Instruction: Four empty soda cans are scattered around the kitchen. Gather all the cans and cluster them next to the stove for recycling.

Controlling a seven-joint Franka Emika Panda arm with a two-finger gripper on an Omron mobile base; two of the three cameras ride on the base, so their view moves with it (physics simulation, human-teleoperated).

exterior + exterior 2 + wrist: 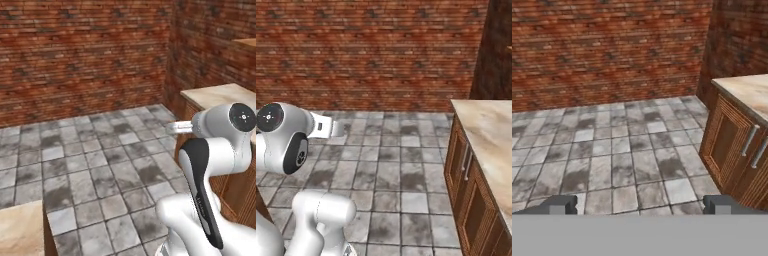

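The gripper (640,205) stands wide apart, holding nothing, its dark fingertips (559,204) at the hand view's bottom over mottled grey floor tiles (622,160). Right of frame: a ribbed wooden cabinet (732,145) with steel handles, beige stone counter (747,92); behind, rough red brick wall (607,50).

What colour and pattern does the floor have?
The floor is mottled grey square tiles, clearest in the hand view.
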